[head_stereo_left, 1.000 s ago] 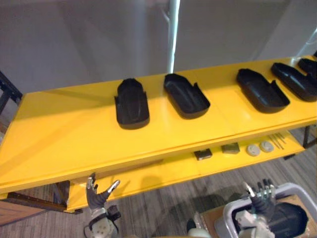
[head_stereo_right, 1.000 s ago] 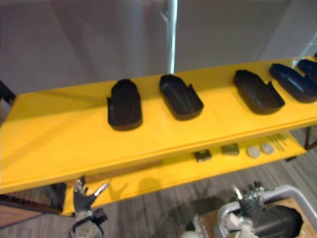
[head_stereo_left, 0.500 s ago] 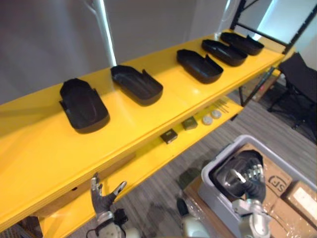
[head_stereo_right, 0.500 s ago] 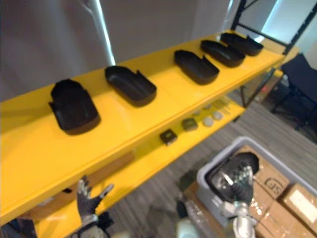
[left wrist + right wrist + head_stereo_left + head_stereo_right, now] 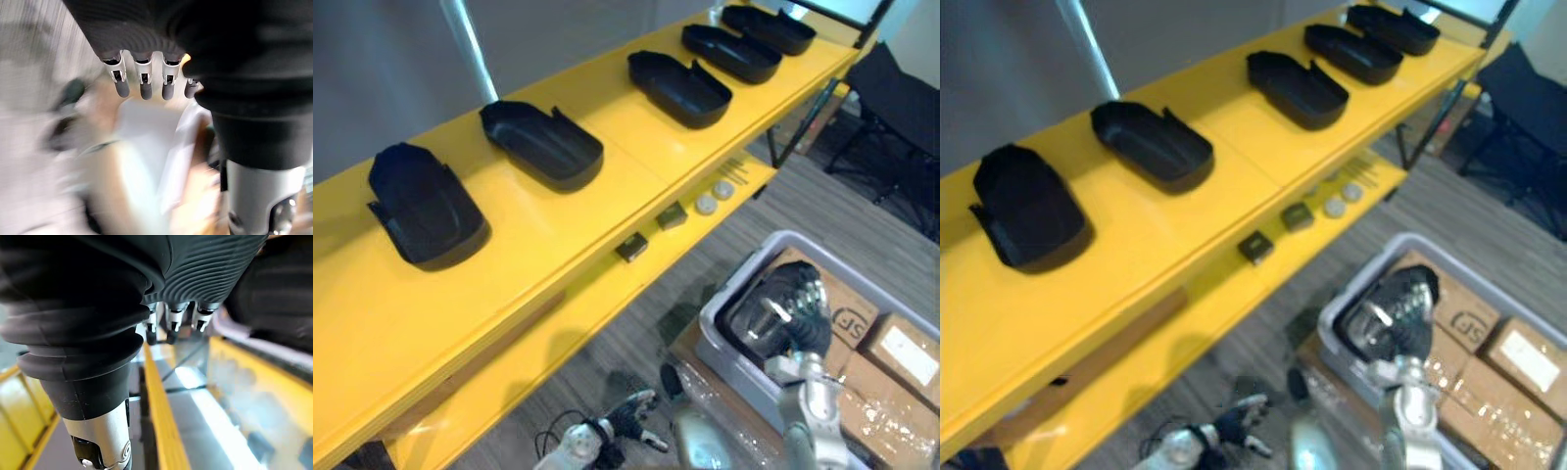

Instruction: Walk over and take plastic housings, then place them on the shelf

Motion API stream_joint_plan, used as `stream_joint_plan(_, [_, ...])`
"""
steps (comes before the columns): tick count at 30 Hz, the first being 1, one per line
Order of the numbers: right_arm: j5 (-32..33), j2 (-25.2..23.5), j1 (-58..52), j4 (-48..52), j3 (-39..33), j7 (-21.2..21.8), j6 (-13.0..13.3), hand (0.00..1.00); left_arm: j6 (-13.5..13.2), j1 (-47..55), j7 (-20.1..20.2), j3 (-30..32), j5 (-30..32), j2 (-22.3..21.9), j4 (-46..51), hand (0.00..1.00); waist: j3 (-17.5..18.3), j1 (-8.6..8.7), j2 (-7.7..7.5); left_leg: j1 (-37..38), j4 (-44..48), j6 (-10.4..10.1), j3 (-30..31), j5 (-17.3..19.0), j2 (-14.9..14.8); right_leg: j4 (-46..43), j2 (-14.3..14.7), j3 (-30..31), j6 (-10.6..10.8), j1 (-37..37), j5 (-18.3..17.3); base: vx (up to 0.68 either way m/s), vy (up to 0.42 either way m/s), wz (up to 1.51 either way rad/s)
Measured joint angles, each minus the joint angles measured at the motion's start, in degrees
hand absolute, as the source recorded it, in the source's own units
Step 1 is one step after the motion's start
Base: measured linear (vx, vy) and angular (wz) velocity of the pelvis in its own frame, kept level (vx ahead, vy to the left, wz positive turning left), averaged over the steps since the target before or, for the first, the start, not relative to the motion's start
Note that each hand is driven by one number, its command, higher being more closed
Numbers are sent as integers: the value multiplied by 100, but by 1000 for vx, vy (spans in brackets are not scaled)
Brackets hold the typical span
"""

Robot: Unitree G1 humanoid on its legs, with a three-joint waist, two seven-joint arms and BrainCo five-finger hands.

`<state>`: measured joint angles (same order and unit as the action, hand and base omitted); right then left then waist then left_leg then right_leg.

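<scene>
Yellow two-level shelf (image 5: 607,211), upper board: five black plastic housings, open side up, in one row from the left end to the right end.
- First housing (image 5: 421,206): nearest the left end, well apart from the front edge.
- Second housing (image 5: 543,145) and third housing (image 5: 677,88): around the middle of the board, apart from each other.
- Fourth housing (image 5: 729,52) and fifth housing (image 5: 769,27): close together at the right end.

Lower board, near its front edge:
- A small dark block (image 5: 631,248).
- An olive block (image 5: 671,216).
- Two pale round discs (image 5: 706,205).
- A few thin rods (image 5: 734,168).

Floor, in front of the shelf:
- A light grey plastic bin (image 5: 734,277) with another black housing (image 5: 749,318) inside it.
- Brown cardboard boxes (image 5: 901,352), just beside that housing on the side away from the shelf.
- A black chair (image 5: 901,93), past the shelf's right end.

Right hand (image 5: 801,323): over the bin, above the housing inside. Its fingers (image 5: 171,333) hang relaxed and uncurled, holding nothing. I cannot tell whether they touch the housing.

Left hand (image 5: 625,419): low over the floor, below the lower board. Its fingers (image 5: 143,88) are straight and empty.
</scene>
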<state>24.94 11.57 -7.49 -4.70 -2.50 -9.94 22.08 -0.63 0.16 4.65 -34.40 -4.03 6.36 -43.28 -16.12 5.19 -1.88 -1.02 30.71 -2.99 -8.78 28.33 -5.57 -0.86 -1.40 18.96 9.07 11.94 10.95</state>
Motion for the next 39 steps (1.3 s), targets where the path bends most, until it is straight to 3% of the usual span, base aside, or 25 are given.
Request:
stream_joint_plan(2, [-2, -17, -3, 2, -59, -4, 1, 0, -78, 68, -352, 258, -9, 1, -49, 0, -56, -5, -68, -14, 33, -22, 22, 15, -39, -4, 38, -15, -10, 0, -6, 28, -32, 0])
stream_joint_plan(5, [-8, -28, 51, 18, -111, -24, 4, 0, -522, 214, -877, 884, -18, -2, -79, 0, -194, -102, 0, -46, 196, -18, 127, 115, -85, -72, 114, -17, -32, -1, -31, 13, -13, -3])
stream_joint_plan(9, [-25, -12, 361, 14, -217, -326, -21, 0, -1006, 342, -1081, 1606, 5, 11, -56, 0, -316, -179, 52, -343, 677, 34, 454, 325, -63, -485, 229, -57, 36, 258, -200, -35, 10, 1])
stream_joint_plan(10, [-109, 7, 503, 2, -277, -496, -66, 0, -1121, 375, -1085, 1826, 25, 15, -22, 0, -335, -247, 65, -471, 1018, 104, 802, 487, 38, -697, 359, 49, 68, 397, -224, -39, 26, -36])
stream_joint_plan(13, [-105, -14, 496, -64, -329, -590, -67, 0, -1102, 438, -1126, 1861, 143, 185, 174, 0, -370, -290, 41, -537, 1510, 269, 944, 839, 112, -863, 601, 386, 191, 517, -137, -111, 119, -78])
stream_joint_plan(14, [-103, -89, 192, -58, -389, -639, -59, 0, -951, 426, -1244, 1870, 273, 214, 212, 0, -408, -235, 13, -509, 1784, 388, 778, 994, 104, -892, 682, 552, 217, 502, -59, -163, 181, -80])
stream_joint_plan(15, [-102, -125, 33, -49, -433, -607, -54, 0, -869, 405, -1310, 1905, 222, 214, 215, 0, -422, -193, -5, -510, 1858, 438, 672, 1022, 103, -872, 682, 525, 154, 502, 30, -186, 191, -102])
stream_joint_plan(16, [-132, -178, -249, 35, -499, -523, -51, 0, -686, 395, -1376, 2068, 109, 214, 268, 0, -490, -147, -64, -498, 1897, 483, 453, 1017, 110, -733, 620, 181, -172, 484, 348, -194, 178, -90])
stream_joint_plan(17, [-183, -197, -580, 224, -584, -449, -33, 0, -550, 417, -1447, 2164, 5, 227, 334, 0, -561, -118, -132, -504, 1891, 643, 200, 936, 100, -592, 456, -307, -810, 492, 222, -202, 170, -94])
stream_joint_plan(18, [-236, -196, -684, 261, -667, -374, 6, 0, -472, 431, -1474, 2239, 7, 242, 362, 0, -596, -111, -138, -503, 1882, 717, 89, 898, 70, -648, 397, -524, -931, 545, -62, -217, 160, -97])
stream_joint_plan(19, [-222, -190, -727, 263, -777, -244, 55, 0, -375, 505, -1526, 2400, -5, 252, 373, 0, -607, -140, -119, -497, 1856, 789, -169, 853, -100, -1034, 374, -898, -844, 727, -329, -212, 162, -79])
stream_joint_plan(20, [-221, -183, -707, 268, -790, -203, 75, 0, -338, 558, -1556, 2499, -9, 255, 373, 0, -604, -144, -109, -494, 1816, 797, -259, 810, -165, -1292, 376, -1108, -838, 784, -332, -205, 180, -95])
stream_joint_plan(23, [-151, -46, -201, 263, -730, 24, 219, 0, -266, 697, -1572, 2929, -257, 264, 431, 0, -589, -451, -71, -400, 1423, 756, -697, 466, -516, -2476, 237, -1726, -804, 674, -922, -64, 87, -83])
stream_joint_plan(25, [-292, 195, 589, 175, -457, -21, 233, 0, -310, 767, -1537, 3213, -229, 394, 435, 0, -563, -652, -82, -423, 1179, 639, -873, 225, -750, -2835, -121, -1867, -850, 237, -1296, -48, 2, -67])
stream_joint_plan(27, [-419, 352, 988, 140, -222, -87, 171, 0, -324, 960, -1494, 3374, -238, 549, 414, 0, -498, -801, -182, -484, 1090, 532, -907, 111, -794, -2867, -512, -1870, -851, -47, -1296, -22, -49, -50])
stream_joint_plan(29, [-680, 365, 1172, 136, -149, -320, -79, 0, -444, 1294, -1429, 3585, -313, 652, 373, 0, -452, -923, -256, -691, 1189, 421, -907, 50, -833, -2897, -968, -1848, -849, -220, -1295, -8, -134, -26])
stream_joint_plan(31, [-737, 364, 1176, 124, -78, -447, -322, 0, -539, 1508, -1412, 3708, -513, 660, 370, 0, -435, -965, -284, -827, 1306, 345, -905, 21, -861, -2904, -1119, -1894, -811, -218, -1284, -16, -192, -6])
stream_joint_plan(32, [-738, 355, 1121, 71, -71, -524, -540, 0, -689, 1671, -1371, 3765, -520, 636, 370, 0, -431, -994, -297, -950, 1402, 230, -888, 15, -880, -2800, -1194, -2041, -501, -202, -1251, -25, -224, 0])
stream_joint_plan(33, [-743, 357, 1117, 47, -77, -527, -577, 0, -706, 1695, -1359, 3765, -520, 626, 369, 0, -430, -997, -298, -973, 1423, 200, -879, 9, -876, -2781, -1217, -2094, -365, -198, -1318, -35, -246, -8])
stream_joint_plan(34, [-771, 398, 1151, -46, -91, -543, -723, 0, -762, 1737, -1310, 3768, -554, 535, 371, 0, -445, -992, -274, -1141, 1540, 42, -713, -76, -850, -2687, -1296, -2242, 128, -173, -1561, -55, -227, -32])
stream_joint_plan(35, [-766, 500, 1244, -93, -104, -544, -842, 0, -835, 1722, -1329, 3779, -733, 409, 372, 0, -494, -1014, -198, -1325, 1585, -44, -414, -123, -775, -2700, -1301, -2263, 387, 27, -1800, -90, -340, -56])
stream_joint_plan(37, [-767, 625, 1437, -89, -268, -575, -896, 0, -914, 1596, -1370, 3774, -919, 229, 368, 0, -670, -1008, -58, -1456, 1536, -171, -250, -192, -720, -2868, -1298, -2249, 384, 338, -2022, -115, -276, -52])
stream_joint_plan(38, [-757, 709, 1510, -91, -487, -647, -958, 0, -940, 1499, -1382, 3758, -946, 78, 369, 0, -829, -879, 108, -1513, 1365, -247, -96, -287, -633, -3030, -1304, -2220, 324, 556, -2053, -135, -233, -16])
stream_joint_plan(39, [-746, 712, 1478, -112, -653, -749, -1018, 0, -944, 1480, -1443, 3748, -937, -15, 327, 0, -926, -755, 110, -1507, 1104, -296, -12, -442, -489, -3141, -1362, -2191, 244, 730, -2098, -121, -232, -4])
